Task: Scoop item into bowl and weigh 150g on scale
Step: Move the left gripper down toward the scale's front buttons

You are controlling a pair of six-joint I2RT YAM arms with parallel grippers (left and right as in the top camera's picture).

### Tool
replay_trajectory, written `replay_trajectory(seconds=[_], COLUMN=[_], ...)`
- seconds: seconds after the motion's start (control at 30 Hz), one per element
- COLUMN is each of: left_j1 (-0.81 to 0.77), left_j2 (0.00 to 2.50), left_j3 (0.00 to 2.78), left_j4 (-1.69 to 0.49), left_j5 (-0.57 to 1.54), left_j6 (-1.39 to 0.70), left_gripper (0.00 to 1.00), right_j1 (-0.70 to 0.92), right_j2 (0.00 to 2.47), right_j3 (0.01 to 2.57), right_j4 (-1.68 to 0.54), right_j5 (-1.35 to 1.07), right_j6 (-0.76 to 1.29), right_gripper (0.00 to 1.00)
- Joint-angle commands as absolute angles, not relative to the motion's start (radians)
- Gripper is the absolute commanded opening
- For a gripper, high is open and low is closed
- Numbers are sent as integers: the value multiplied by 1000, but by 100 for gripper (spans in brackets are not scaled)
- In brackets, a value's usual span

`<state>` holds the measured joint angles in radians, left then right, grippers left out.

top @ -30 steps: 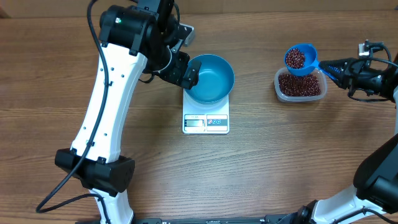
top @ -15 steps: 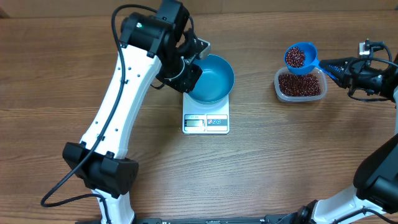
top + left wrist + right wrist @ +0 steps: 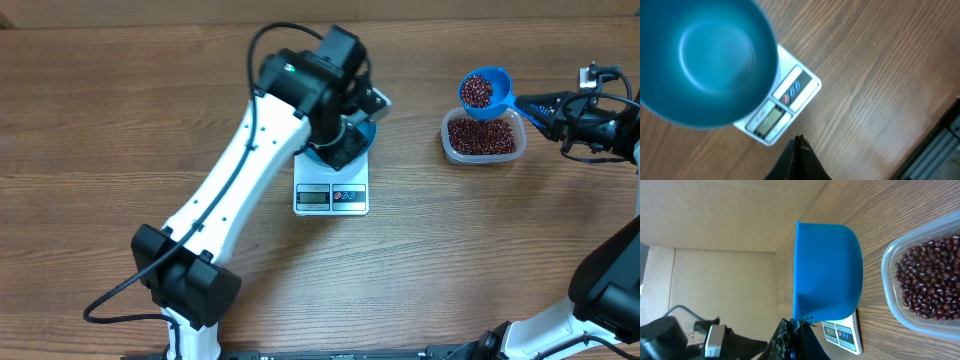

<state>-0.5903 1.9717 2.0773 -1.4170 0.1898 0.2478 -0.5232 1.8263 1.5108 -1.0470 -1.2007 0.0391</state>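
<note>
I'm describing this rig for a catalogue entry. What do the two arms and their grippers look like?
The left arm has long white tubular links between chunky black joint housings, and a black cable loops loose near its base. The right arm shows the same white and black. The left gripper and right gripper are black with slim dark fingers. No markings are legible.

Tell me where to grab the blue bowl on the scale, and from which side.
Pinch the bowl at its rim from straight above, one finger inside and one outside. It sits upright and empty on the scale, and its smooth round wall looks too wide to span. Probably best to take the rim on the side away from the display and buttons.
</note>
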Motion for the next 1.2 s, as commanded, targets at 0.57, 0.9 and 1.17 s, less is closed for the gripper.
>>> replay_trajectory(seconds=[0.57,0.9,1.17], left_j1=[-629,-629,-629], left_j2=[1956,1788,1531], left_j3=[2030,1829,1399], left_j4=[-1320,-1218,-908], left_j5=[131,131,183], left_j6=[278,292,244], left_gripper=[4,4,4], right_j1=[-528,-528,-528], right_j2=[1832,1832,1832], right_j3=[1504,1504,1504], right_j4=[-1041,-1041,-1042], right_j5=[-1206,-1179,-1180], right_j6=[20,20,20], right_gripper=[4,4,4])
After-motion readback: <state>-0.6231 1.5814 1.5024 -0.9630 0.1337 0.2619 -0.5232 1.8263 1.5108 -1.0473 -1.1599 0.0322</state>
